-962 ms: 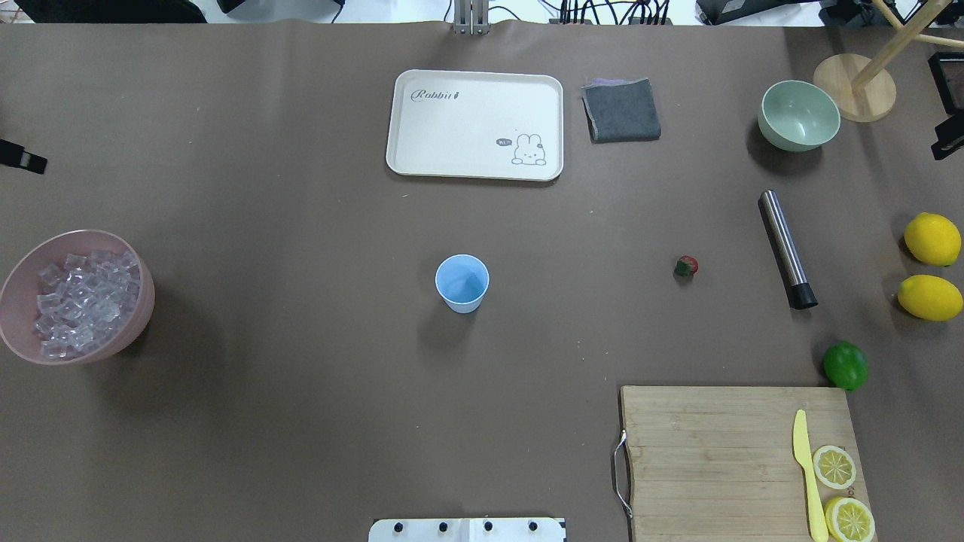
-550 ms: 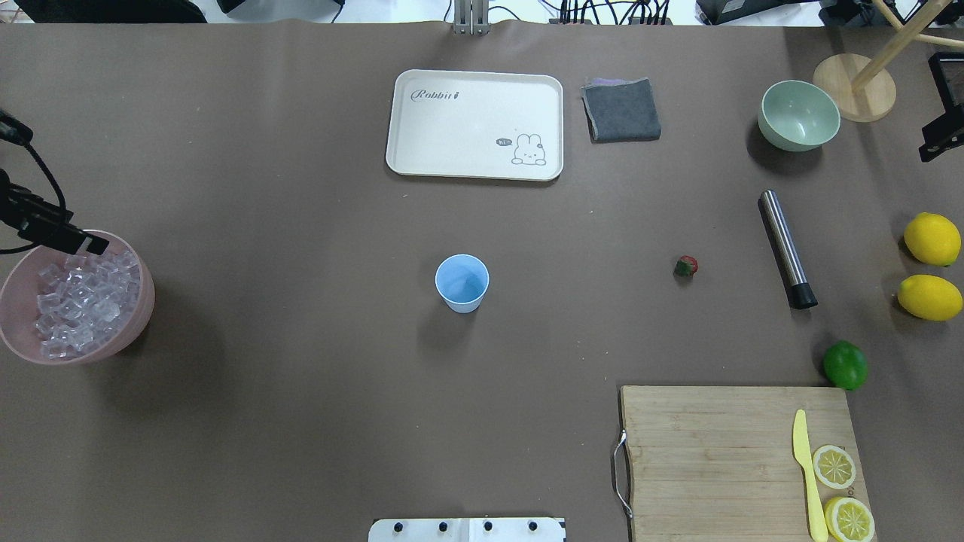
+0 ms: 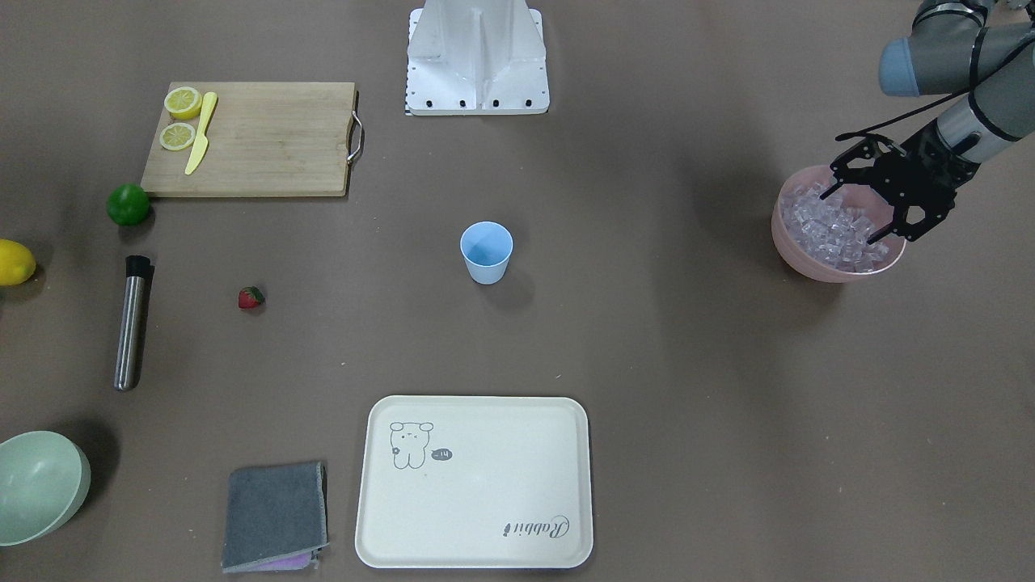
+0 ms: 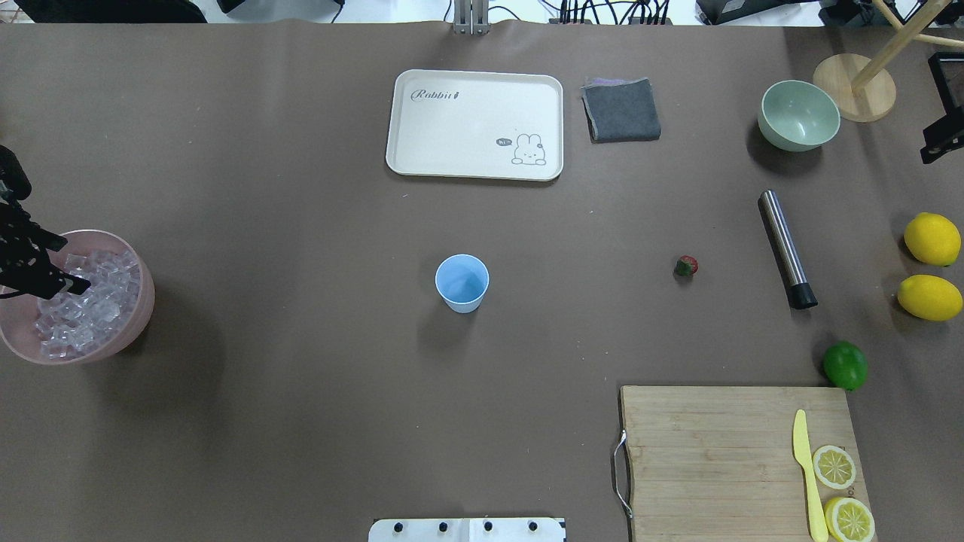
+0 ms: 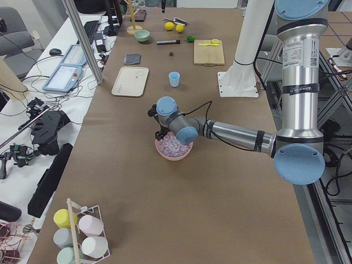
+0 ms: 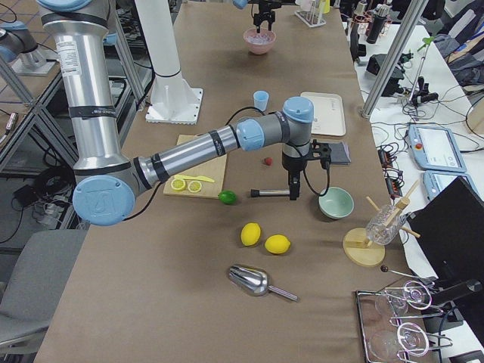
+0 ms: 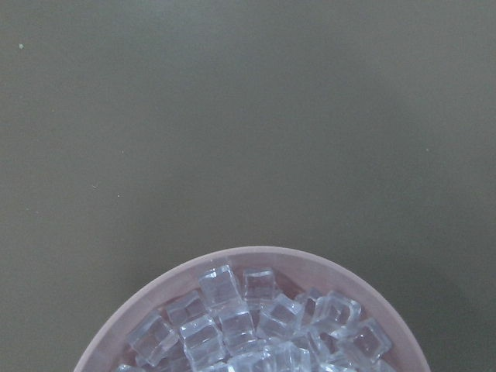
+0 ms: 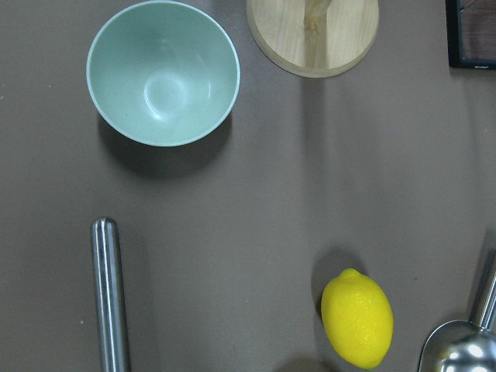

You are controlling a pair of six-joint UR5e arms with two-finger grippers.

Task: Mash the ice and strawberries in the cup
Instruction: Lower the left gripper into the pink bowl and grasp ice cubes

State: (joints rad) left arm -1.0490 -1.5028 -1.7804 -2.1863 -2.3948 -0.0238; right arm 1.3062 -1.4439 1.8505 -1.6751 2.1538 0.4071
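The left gripper hangs with its two fingers spread wide and nothing between them. Right under it lies the ice, a heap of small clear cubes that fills the pink bowl. The fingertips are still above the bowl's rim, clear of the cubes. Well apart from this gripper, out toward the middle of the table, the cup stands upright and alone. Farther again beyond the cup, on the other arm's side, the strawberry lies on the table. Just past the berry is a steel muddler, lying flat. The right gripper hangs over that far end, high above the table. Its fingers are wide apart. Near it are a pale green bowl and a lemon.
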